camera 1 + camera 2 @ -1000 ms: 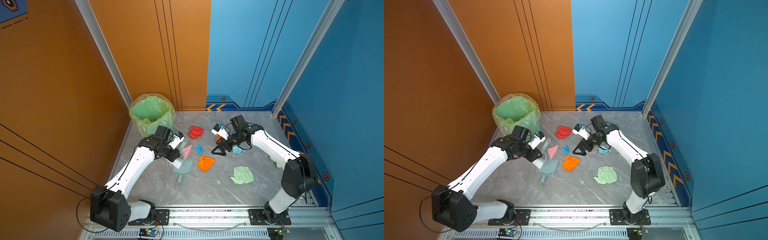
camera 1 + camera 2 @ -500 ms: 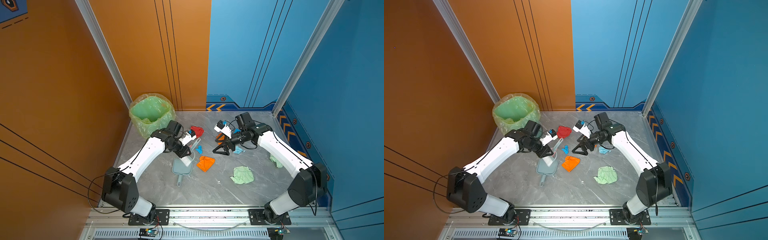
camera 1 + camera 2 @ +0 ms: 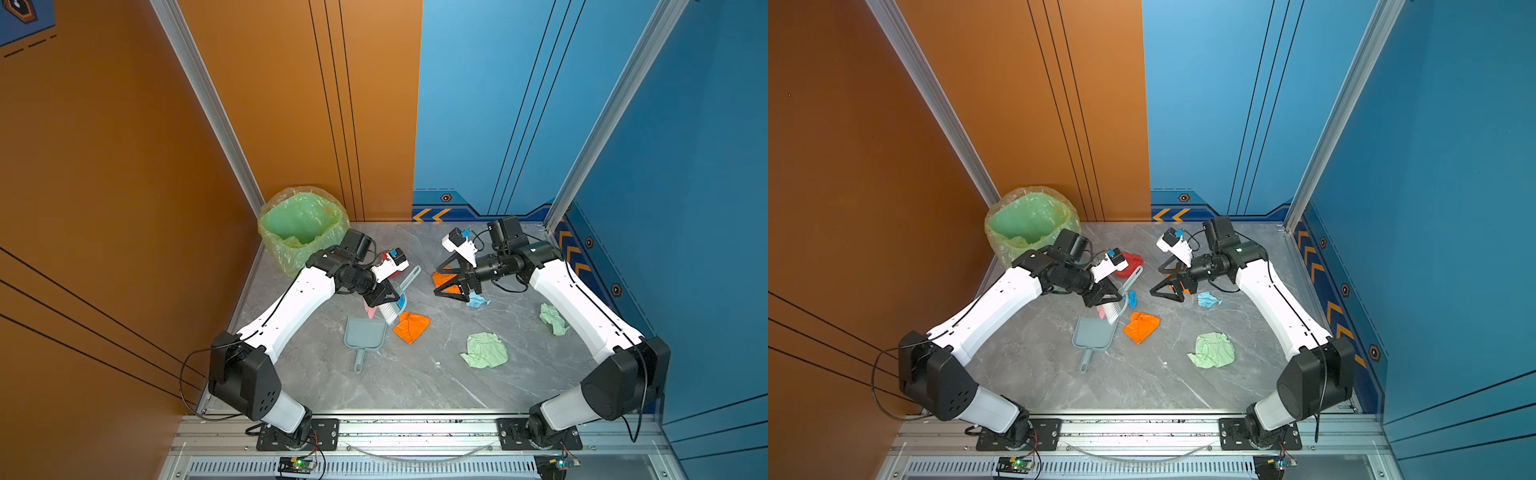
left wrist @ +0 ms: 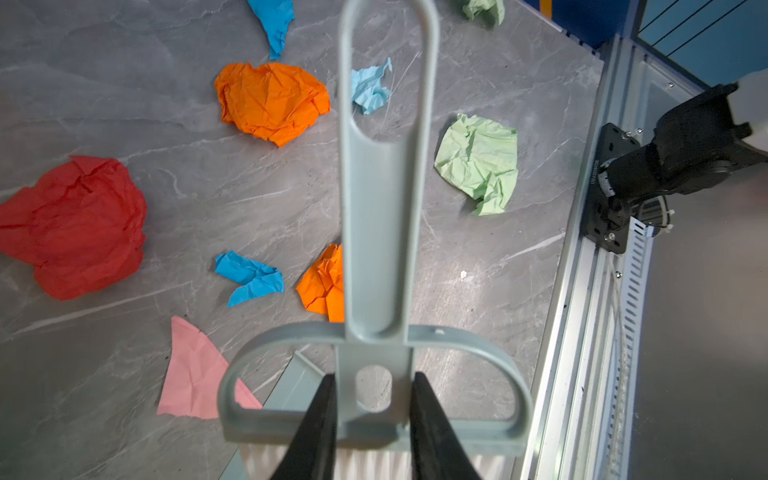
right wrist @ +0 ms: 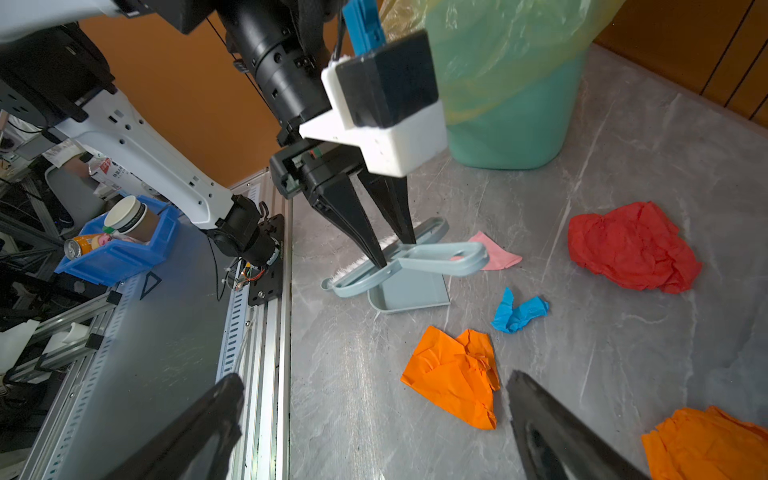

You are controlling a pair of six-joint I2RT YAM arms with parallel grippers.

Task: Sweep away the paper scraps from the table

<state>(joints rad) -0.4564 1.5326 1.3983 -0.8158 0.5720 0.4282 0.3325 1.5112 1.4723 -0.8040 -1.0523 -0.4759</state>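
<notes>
Nearest, crumpled paper scraps (image 3: 484,350) in green, orange, blue, pink and red lie scattered on the grey marble-patterned table (image 3: 415,386). The left gripper (image 4: 372,378) clamps a pale blue-grey plastic brush (image 4: 380,232) at the matching dustpan (image 3: 365,332). Farther back, the right gripper (image 3: 441,283) hangs spread wide, holding nothing.

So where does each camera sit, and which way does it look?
Top views: high over the front rail, looking down on the table; both show the whole left arm, right arm, left gripper and right gripper.
Left wrist: on the left arm, looking along its gripper, shut on the brush, at scraps; the right arm's base shows too.
Right wrist: on the right arm, looking past its open gripper at the left gripper, dustpan and bin.
Shared: both wrist views show the brush and red scrap.
</notes>
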